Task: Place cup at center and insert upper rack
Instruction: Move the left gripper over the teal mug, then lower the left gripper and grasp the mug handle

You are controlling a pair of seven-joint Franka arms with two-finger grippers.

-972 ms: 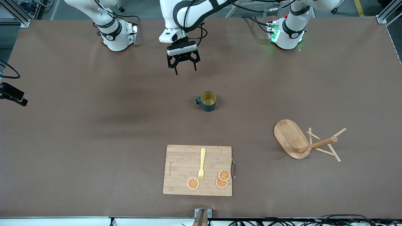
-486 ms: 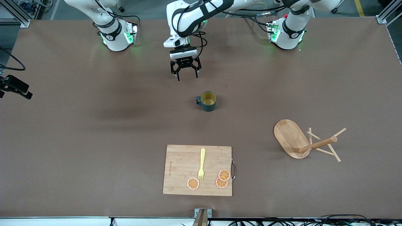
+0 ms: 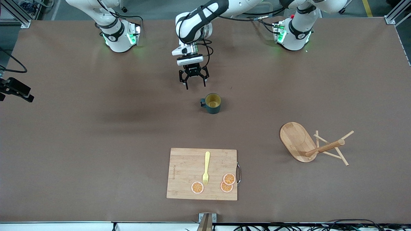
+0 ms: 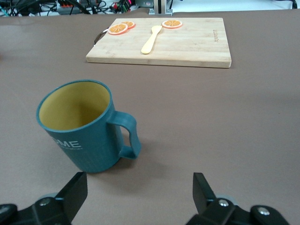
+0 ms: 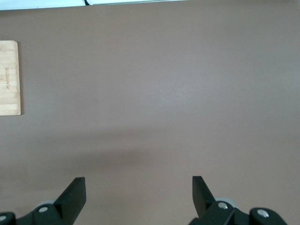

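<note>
Looking down from the front camera, you can see the left gripper point(image 3: 195, 84) hanging low over the bare table, close to the cup point(image 3: 212, 103). Its fingers point(image 4: 75, 190) are spread wide apart and hold nothing. The arm it belongs to reaches in from the left arm's base and bends over toward the middle of the table.

The cup is a small dark teal mug, yellow inside. It stands upright on the brown table point(image 3: 96, 144), about in the middle. Its handle sticks out toward the right arm's end of the table. In the left wrist view you can see white letters on the cup's side, and nothing touches it.

The upper rack point(image 3: 313, 144) is a light wooden mug tree. It lies tipped over on the table, toward the left arm's end and nearer to the front camera than the cup. Its oval base is up on its edge, and its post and thin pegs rest on the table.

A bamboo cutting board point(image 3: 186, 166) lies flat, nearer to the front camera than the cup. A yellow fork point(image 3: 206, 168) and three orange slices point(image 3: 197, 187) lie on it.

The right gripper point(image 5: 139, 199) waits over bare table, and its fingers are apart too, with nothing between them.
</note>
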